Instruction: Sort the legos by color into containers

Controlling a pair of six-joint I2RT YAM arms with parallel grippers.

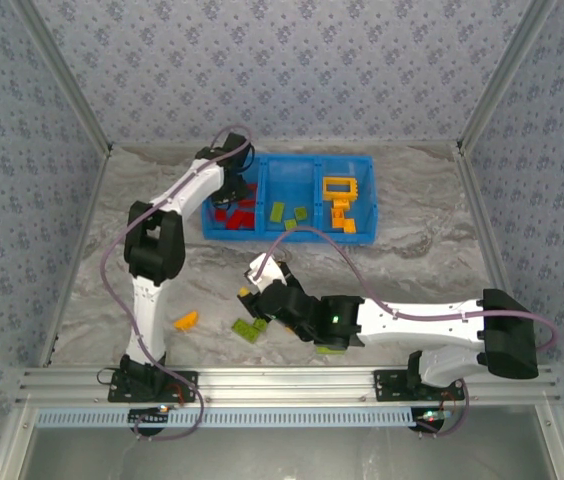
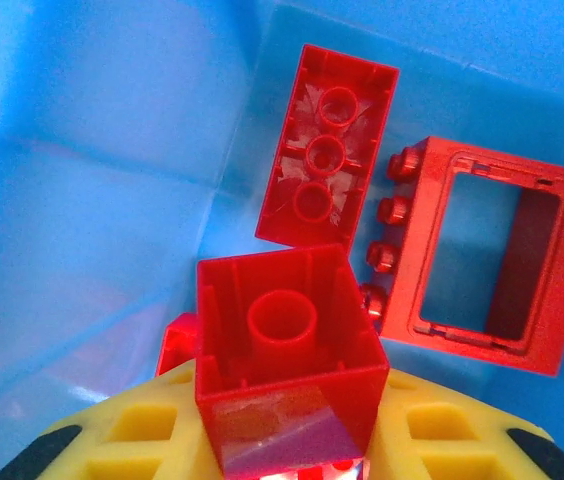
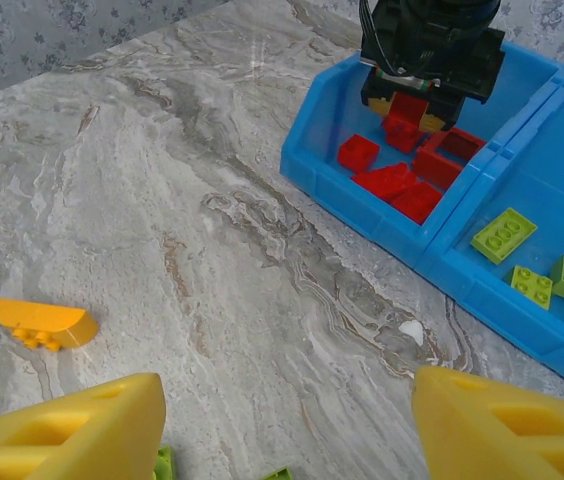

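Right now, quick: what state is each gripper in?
Left gripper: closed on a red brick.
Right gripper: open, holding nothing.

The tray (image 1: 302, 157) stands at the far side of the table (image 1: 412, 260). My left pincer (image 1: 234, 190) reaches into its left compartment, a brick (image 2: 282, 350) between the fingers (image 2: 142, 430), a frame (image 2: 482, 260) just beside it. My right pincer (image 3: 287, 400) hangs before the tray over the table; a lone brick (image 3: 44, 323) lies to its left.
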